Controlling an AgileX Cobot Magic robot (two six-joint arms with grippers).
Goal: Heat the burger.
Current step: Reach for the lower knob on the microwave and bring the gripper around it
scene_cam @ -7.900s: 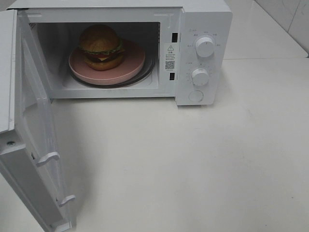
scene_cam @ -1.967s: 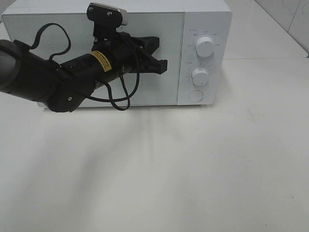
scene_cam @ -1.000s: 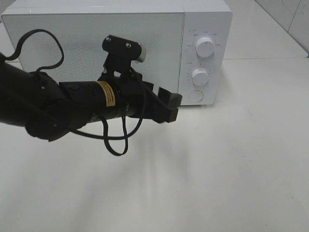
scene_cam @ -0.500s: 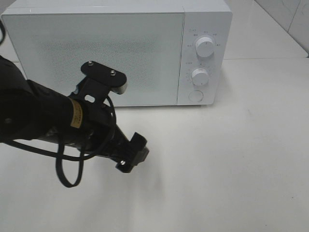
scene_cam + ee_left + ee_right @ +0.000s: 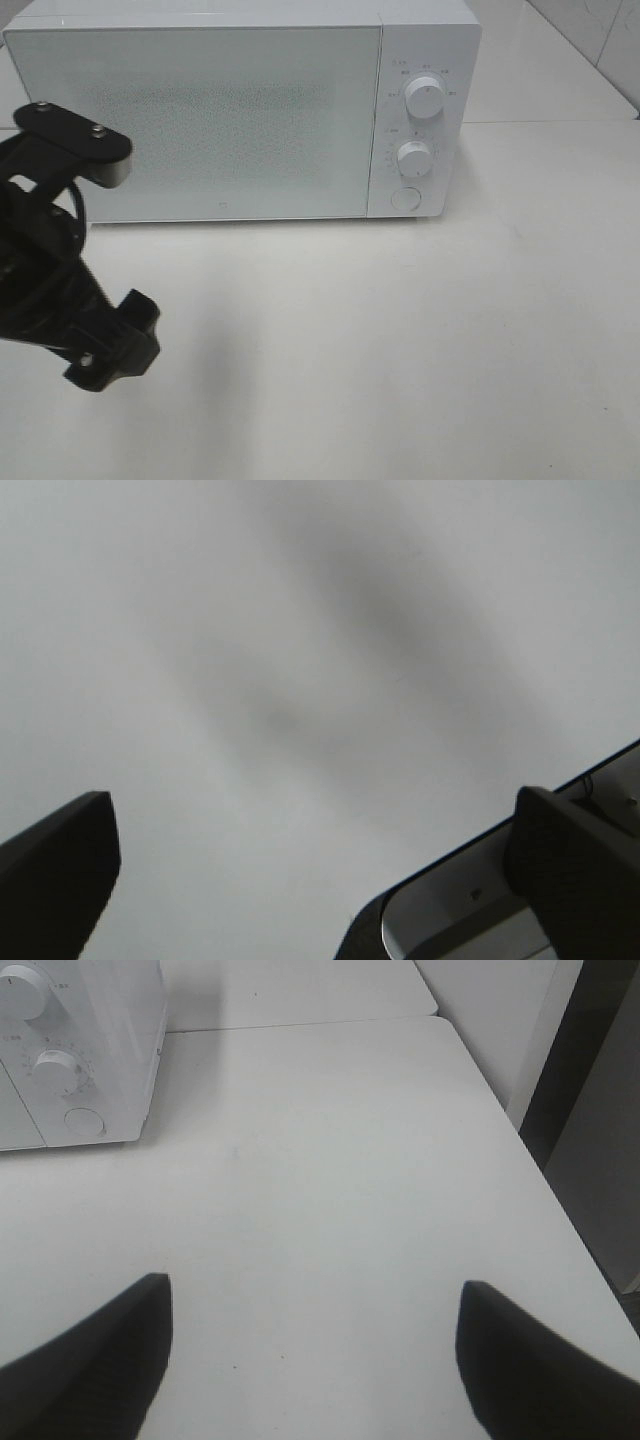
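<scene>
The burger is hidden behind the shut door [image 5: 190, 120] of the white microwave [image 5: 240, 15]. My left gripper [image 5: 112, 348] hangs over the table at the front left, well away from the door. In the left wrist view the left gripper [image 5: 310, 885] is open and empty, with its fingers [image 5: 55, 865] wide apart over the bare table. My right gripper [image 5: 315, 1360] is open and empty over the table, to the right of the microwave [image 5: 80, 1050]. It is out of the exterior high view.
The microwave's control panel carries an upper knob [image 5: 425, 97], a lower knob [image 5: 414, 157] and a round button [image 5: 404, 198]. The white table [image 5: 420, 330] stretches in front. Its right edge [image 5: 560, 1210] drops off next to a white wall.
The microwave door, open with the burger on a pink plate inside, is now shut. My left arm has pulled back from the door, down and to the front left.
</scene>
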